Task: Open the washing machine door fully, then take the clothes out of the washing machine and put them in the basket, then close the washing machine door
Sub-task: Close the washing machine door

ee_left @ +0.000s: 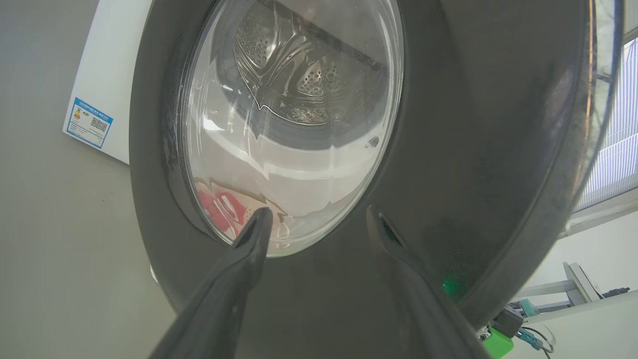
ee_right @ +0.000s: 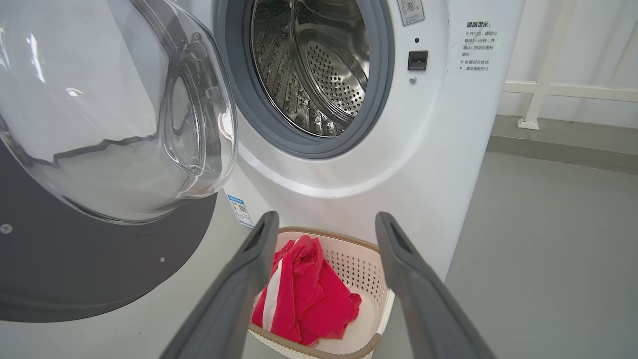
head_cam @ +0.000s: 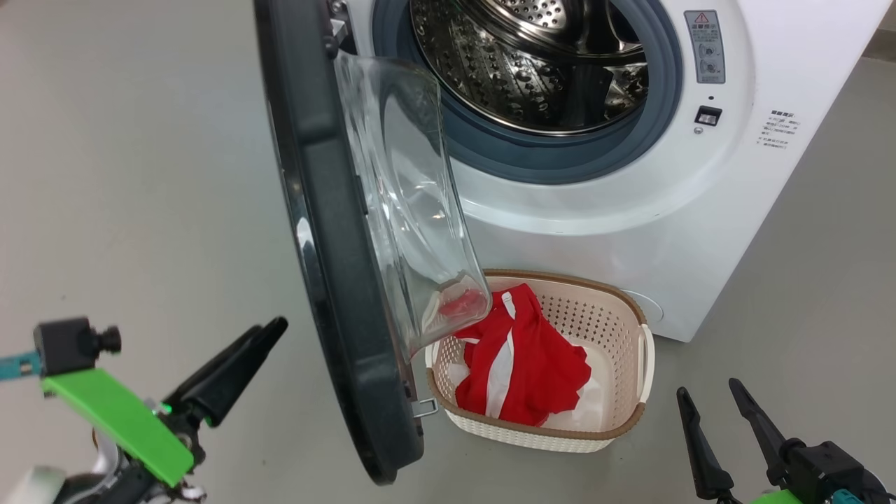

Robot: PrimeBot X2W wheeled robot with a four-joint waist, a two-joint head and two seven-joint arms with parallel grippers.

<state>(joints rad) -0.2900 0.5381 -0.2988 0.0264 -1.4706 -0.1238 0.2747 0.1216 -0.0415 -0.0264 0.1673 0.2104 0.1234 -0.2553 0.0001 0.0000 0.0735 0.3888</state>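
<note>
The washing machine point(head_cam: 630, 210) stands with its steel drum point(head_cam: 532, 63) showing no fabric. The washing machine door point(head_cam: 329, 245) hangs wide open, edge-on in the head view, its glass bowl facing the machine. At the machine's foot sits the basket point(head_cam: 602, 315) with the red, white-striped clothes point(head_cam: 518, 357) lying inside. My left gripper point(head_cam: 269, 330) is low on the outer side of the door, apart from it. In the left wrist view its jaws stand open point(ee_left: 316, 217), facing the door's black outer face point(ee_left: 473, 124). My right gripper point(head_cam: 708, 389) is open and empty, right of the basket point(ee_right: 359, 264).
Grey floor spreads left of the door and right of the machine. A white rail point(ee_right: 543, 89) and a raised step run along the wall behind, to the right. Window blinds point(ee_left: 618, 139) and a pale metal frame point(ee_left: 573, 284) show past the door's edge.
</note>
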